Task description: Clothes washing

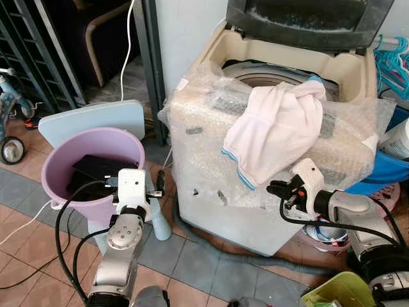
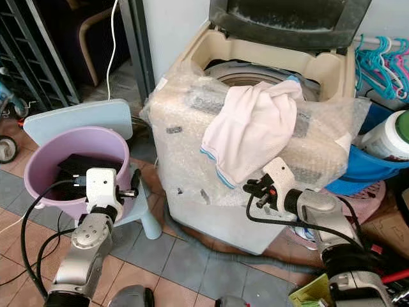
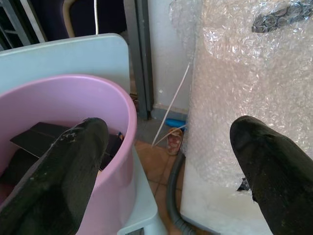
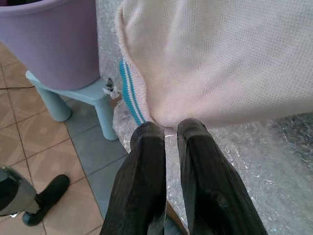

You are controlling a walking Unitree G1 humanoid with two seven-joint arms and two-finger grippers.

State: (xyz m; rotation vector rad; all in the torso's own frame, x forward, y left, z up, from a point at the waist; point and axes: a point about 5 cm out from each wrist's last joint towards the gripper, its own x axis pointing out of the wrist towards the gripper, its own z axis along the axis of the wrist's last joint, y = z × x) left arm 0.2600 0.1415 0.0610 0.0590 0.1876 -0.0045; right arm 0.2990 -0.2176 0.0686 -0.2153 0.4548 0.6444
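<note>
A top-loading washing machine point(image 1: 211, 173) wrapped in bubble wrap stands ahead with its lid point(image 1: 307, 19) up. A pale pink garment point(image 1: 275, 131) with a blue-striped hem hangs over its front edge, partly into the tub. My right gripper point(image 1: 273, 188) is at the machine's front, just under that hem point(image 4: 129, 95). Its fingers point(image 4: 146, 147) are shut, with their tips close to the cloth's lower edge. My left gripper point(image 1: 135, 182) is open beside a purple bucket point(image 1: 64, 160). The bucket holds stiff, flat black pieces and stands on a light blue child's chair point(image 1: 96, 118).
Turquoise hangers point(image 1: 393, 57), a blue basin point(image 1: 386, 173) and a white bottle point(image 1: 399, 137) crowd the machine's right side. A grey hose point(image 1: 211, 246) and cables point(image 1: 25, 224) lie on the tiled floor. A tricycle point(image 1: 9, 128) stands far left, a yellow-green container point(image 1: 332, 291) at bottom right.
</note>
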